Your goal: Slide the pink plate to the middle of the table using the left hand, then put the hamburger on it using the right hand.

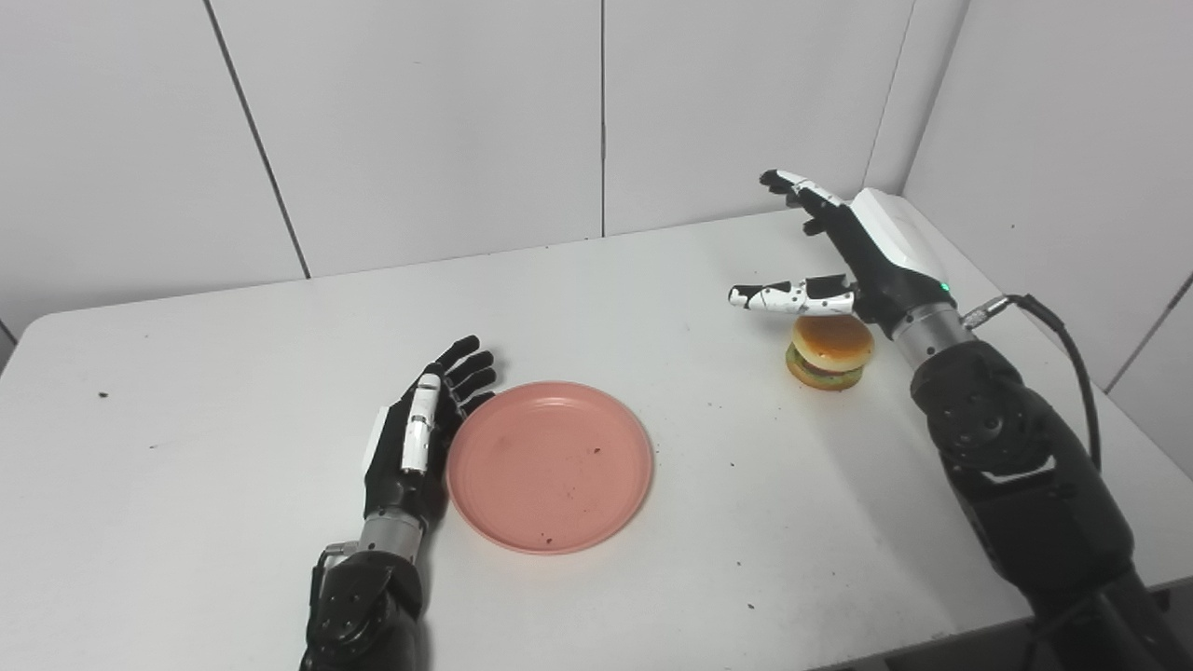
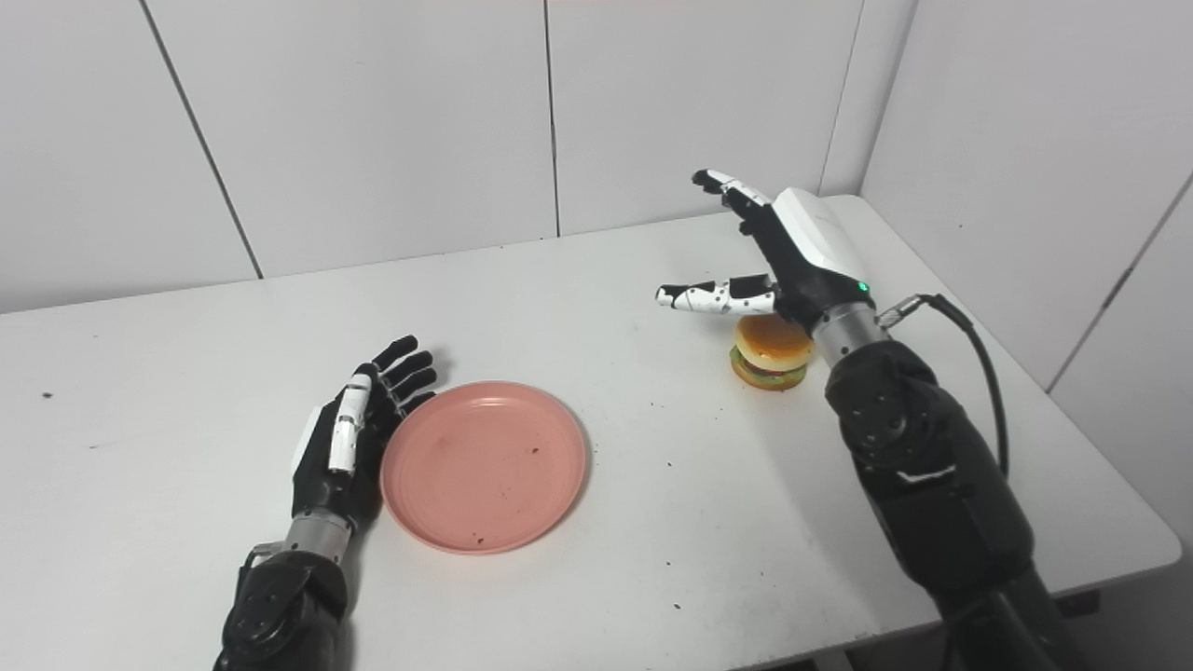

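The pink plate [image 1: 550, 466] lies flat near the middle of the white table [image 1: 186, 401], empty apart from a few dark specks. My left hand [image 1: 418, 429] rests open on the table with its side against the plate's left rim. The hamburger [image 1: 830, 351] sits on the table to the right of the plate, well apart from it. My right hand [image 1: 843, 252] hovers open just above and behind the hamburger, thumb stretched out to the left over the bun and fingers raised toward the back wall. It holds nothing.
Small dark crumbs are scattered over the tabletop. White wall panels stand close behind the table and along its right side. The table's front right corner [image 2: 1160, 550] lies near my right forearm, where a black cable [image 1: 1062, 335] loops off the wrist.
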`<state>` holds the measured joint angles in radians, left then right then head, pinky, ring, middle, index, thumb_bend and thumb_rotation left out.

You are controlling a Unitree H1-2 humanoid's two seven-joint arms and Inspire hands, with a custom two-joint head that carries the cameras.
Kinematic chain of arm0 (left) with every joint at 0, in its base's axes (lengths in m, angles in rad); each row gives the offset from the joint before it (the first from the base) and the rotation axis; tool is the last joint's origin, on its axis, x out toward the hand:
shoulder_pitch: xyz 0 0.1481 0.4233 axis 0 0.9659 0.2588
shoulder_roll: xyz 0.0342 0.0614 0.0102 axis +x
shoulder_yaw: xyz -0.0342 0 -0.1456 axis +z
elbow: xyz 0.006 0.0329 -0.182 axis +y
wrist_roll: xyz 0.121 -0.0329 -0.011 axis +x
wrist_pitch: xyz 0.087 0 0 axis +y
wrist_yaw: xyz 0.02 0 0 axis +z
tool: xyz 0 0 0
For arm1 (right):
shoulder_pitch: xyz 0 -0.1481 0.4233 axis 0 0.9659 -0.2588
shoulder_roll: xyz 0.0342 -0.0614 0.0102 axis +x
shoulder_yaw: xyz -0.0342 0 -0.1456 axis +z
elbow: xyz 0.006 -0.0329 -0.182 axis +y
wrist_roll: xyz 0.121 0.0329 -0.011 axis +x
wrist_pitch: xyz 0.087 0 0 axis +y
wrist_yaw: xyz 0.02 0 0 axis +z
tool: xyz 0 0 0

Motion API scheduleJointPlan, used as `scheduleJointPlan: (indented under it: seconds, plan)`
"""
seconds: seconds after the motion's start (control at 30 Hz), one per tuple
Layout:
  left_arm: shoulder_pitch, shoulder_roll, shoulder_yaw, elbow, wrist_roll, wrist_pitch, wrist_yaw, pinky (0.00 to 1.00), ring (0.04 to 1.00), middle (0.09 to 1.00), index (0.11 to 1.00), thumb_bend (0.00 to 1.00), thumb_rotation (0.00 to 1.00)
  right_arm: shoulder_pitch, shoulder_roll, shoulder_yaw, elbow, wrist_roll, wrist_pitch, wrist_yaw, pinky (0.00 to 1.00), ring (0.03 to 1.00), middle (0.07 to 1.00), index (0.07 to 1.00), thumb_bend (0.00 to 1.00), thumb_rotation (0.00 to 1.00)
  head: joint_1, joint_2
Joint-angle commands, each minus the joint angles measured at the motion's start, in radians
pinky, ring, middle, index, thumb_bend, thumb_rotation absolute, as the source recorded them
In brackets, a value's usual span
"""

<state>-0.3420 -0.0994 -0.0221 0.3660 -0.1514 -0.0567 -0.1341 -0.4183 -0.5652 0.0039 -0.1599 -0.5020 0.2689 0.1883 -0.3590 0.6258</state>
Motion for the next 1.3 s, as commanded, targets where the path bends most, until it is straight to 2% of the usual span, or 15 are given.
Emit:
scheduleJointPlan:
  seconds: [0.0,0.17,0.3,0.33,0.43,0.5,0.57,0.6,0.67,0.7,0.73,0.77,0.87,1.13,1.27]
  plan:
    - [0.006,0.004,0.007,0.036,-0.004,-0.004,-0.001,0.77,0.809,0.792,0.761,0.22,0.98,-0.047,-0.040,-0.014,0.014,-0.023,0.005,-0.002,0.76,0.846,0.864,0.856,0.78,0.41,0.001,-0.001]
    - [0.005,0.000,0.010,0.039,-0.004,-0.003,0.006,0.77,0.809,0.789,0.759,0.23,0.98,-0.055,-0.089,0.012,0.074,-0.064,0.031,0.030,0.72,0.842,0.882,0.862,0.81,0.43,-0.005,-0.003]
    - [0.008,-0.003,0.012,0.029,-0.006,0.012,0.009,0.77,0.806,0.786,0.756,0.22,0.97,-0.054,-0.100,0.017,0.104,-0.067,0.052,0.057,0.69,0.815,0.898,0.874,0.85,0.40,-0.005,-0.005]
    - [0.007,-0.001,0.011,0.033,-0.007,0.003,0.002,0.77,0.810,0.791,0.761,0.22,0.98,-0.052,-0.105,0.025,0.113,-0.079,0.050,0.061,0.56,0.696,0.899,0.878,0.85,0.39,-0.005,-0.005]
    - [0.006,0.003,0.009,0.041,-0.006,-0.013,-0.005,0.77,0.814,0.794,0.761,0.22,0.98,-0.047,-0.116,0.040,0.140,-0.103,0.040,0.064,0.53,0.679,0.896,0.880,0.87,0.40,-0.005,-0.003]
    - [0.007,0.002,0.009,0.039,-0.005,-0.012,-0.002,0.77,0.810,0.790,0.755,0.22,0.96,-0.046,-0.121,0.050,0.153,-0.120,0.040,0.067,0.67,0.807,0.899,0.879,0.88,0.40,-0.007,-0.002]
    - [0.009,0.000,0.009,0.036,0.000,-0.012,0.004,0.76,0.804,0.786,0.750,0.22,0.96,-0.045,-0.124,0.059,0.159,-0.132,0.043,0.071,0.67,0.810,0.901,0.880,0.88,0.40,-0.007,-0.001]
    - [0.009,0.000,0.008,0.033,0.002,-0.005,0.007,0.77,0.806,0.788,0.753,0.23,0.96,-0.045,-0.124,0.061,0.167,-0.131,0.045,0.075,0.56,0.711,0.907,0.885,0.89,0.40,-0.006,-0.002]
    - [0.010,-0.001,0.008,0.033,0.002,-0.001,0.008,0.77,0.808,0.790,0.756,0.23,0.96,-0.045,-0.125,0.068,0.179,-0.135,0.046,0.086,0.52,0.683,0.911,0.888,0.89,0.41,-0.006,0.000]
    - [0.010,-0.002,0.009,0.034,0.000,0.000,0.008,0.77,0.809,0.789,0.755,0.23,0.96,-0.046,-0.126,0.071,0.189,-0.134,0.041,0.090,0.54,0.703,0.911,0.888,0.89,0.41,-0.005,0.001]
    - [0.010,-0.002,0.009,0.036,-0.002,-0.002,0.006,0.77,0.809,0.789,0.755,0.23,0.96,-0.046,-0.125,0.073,0.198,-0.129,0.037,0.093,0.63,0.782,0.909,0.886,0.89,0.41,-0.005,0.001]
    - [0.010,-0.002,0.009,0.037,-0.004,-0.004,0.004,0.77,0.808,0.788,0.755,0.23,0.96,-0.046,-0.126,0.074,0.209,-0.127,0.031,0.094,0.68,0.817,0.910,0.886,0.89,0.41,-0.003,0.000]
    - [0.011,-0.002,0.009,0.036,-0.005,-0.002,0.003,0.77,0.809,0.792,0.760,0.23,0.96,-0.049,-0.129,0.084,0.242,-0.122,0.008,0.097,0.75,0.862,0.909,0.888,0.89,0.42,-0.002,0.001]
    - [0.014,-0.004,0.005,0.036,-0.003,-0.015,0.000,0.77,0.811,0.795,0.763,0.22,0.99,-0.047,-0.121,0.113,0.297,-0.106,0.004,0.108,0.75,0.868,0.921,0.906,0.90,0.42,0.001,0.006]
    - [0.016,-0.010,0.010,0.030,-0.002,-0.004,0.013,0.76,0.803,0.788,0.755,0.22,0.95,-0.044,-0.118,0.133,0.321,-0.105,-0.018,0.095,0.78,0.874,0.909,0.899,0.90,0.42,0.001,0.006]
